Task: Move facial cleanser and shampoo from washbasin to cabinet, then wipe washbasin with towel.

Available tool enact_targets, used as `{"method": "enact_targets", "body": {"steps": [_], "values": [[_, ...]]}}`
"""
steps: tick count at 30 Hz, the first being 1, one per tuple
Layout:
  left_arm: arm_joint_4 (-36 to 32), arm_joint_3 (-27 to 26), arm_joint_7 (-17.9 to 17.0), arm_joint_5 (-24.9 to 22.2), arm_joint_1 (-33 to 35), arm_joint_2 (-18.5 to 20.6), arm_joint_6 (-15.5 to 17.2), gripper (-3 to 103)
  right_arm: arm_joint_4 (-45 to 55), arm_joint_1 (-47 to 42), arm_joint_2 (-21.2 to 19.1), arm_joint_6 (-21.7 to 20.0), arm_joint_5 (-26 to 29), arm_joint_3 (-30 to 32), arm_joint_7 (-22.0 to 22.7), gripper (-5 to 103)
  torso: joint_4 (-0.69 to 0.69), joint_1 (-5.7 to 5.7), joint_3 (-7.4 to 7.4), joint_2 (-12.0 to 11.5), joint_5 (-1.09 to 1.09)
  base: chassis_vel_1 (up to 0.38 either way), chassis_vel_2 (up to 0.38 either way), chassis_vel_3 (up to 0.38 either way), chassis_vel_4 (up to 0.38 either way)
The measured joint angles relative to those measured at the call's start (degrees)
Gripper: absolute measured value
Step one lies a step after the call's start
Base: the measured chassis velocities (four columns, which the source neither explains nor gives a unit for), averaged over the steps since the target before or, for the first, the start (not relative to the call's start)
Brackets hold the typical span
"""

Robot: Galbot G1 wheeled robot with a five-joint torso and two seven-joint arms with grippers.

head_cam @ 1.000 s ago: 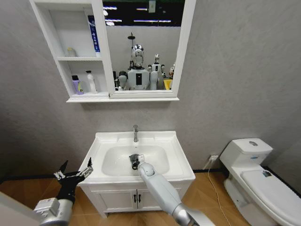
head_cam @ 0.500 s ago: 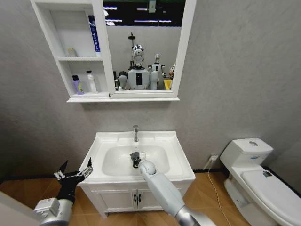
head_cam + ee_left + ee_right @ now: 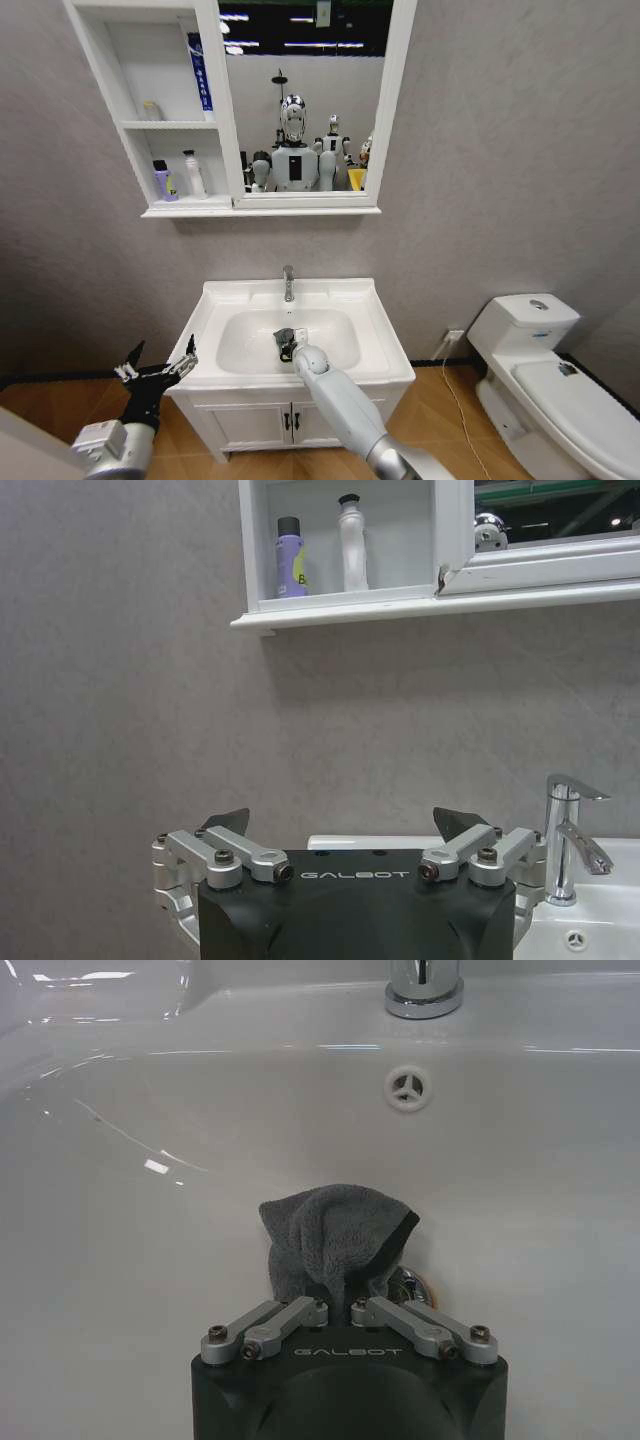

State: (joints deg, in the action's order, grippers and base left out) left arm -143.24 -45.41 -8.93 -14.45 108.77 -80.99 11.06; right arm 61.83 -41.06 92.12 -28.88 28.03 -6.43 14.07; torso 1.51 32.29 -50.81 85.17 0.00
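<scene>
Towel [image 3: 338, 1232] sits pinched between the closed fingers of the right gripper [image 3: 348, 1305], bunched into a dark grey wad that pokes out past the fingertips and presses down on the floor of the washbasin [image 3: 140, 1260] bowl. In the head view the right gripper [image 3: 286, 342] is near the middle of the bowl, reaching in over the front rim, with the tap [image 3: 288, 283] at the back rim straight ahead of it. So the cloth lies directly between the tool and the tap side of the bowl; the overflow hole [image 3: 407, 1088] on the back wall is ahead of the wad, and the metal drain [image 3: 412, 1285] shows just beside it, by the fingertips. Any wiping stroke, I judge, turns on that line from front rim to back wall, with bare porcelain open toward both side rims.

The left gripper [image 3: 160, 370] hangs off the front left corner of the washbasin, fingers spread apart and holding nothing. Two bottles, purple [image 3: 290, 558] and white [image 3: 352, 542], stand on the lowest shelf of the cabinet [image 3: 190, 208], so the wiping looks like the step in hand
</scene>
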Motion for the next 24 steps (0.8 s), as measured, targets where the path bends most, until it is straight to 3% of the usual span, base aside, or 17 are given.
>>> {"method": "enact_targets", "body": {"steps": [10,24], "values": [[0.0,0.0,0.0,0.0,0.0,0.0,0.0,100,-0.7,0.6,0.1,1.8,1.0,-2.4,-2.0,5,0.00,0.00,0.00,0.0,0.00,0.000,0.000,0.000,0.000],[0.0,0.0,0.0,0.0,0.0,0.0,0.0,100,3.5,-1.3,-0.3,-1.7,1.7,-1.1,2.2,5,-0.01,-0.01,0.00,0.0,0.01,0.000,0.000,0.000,0.000]]}}
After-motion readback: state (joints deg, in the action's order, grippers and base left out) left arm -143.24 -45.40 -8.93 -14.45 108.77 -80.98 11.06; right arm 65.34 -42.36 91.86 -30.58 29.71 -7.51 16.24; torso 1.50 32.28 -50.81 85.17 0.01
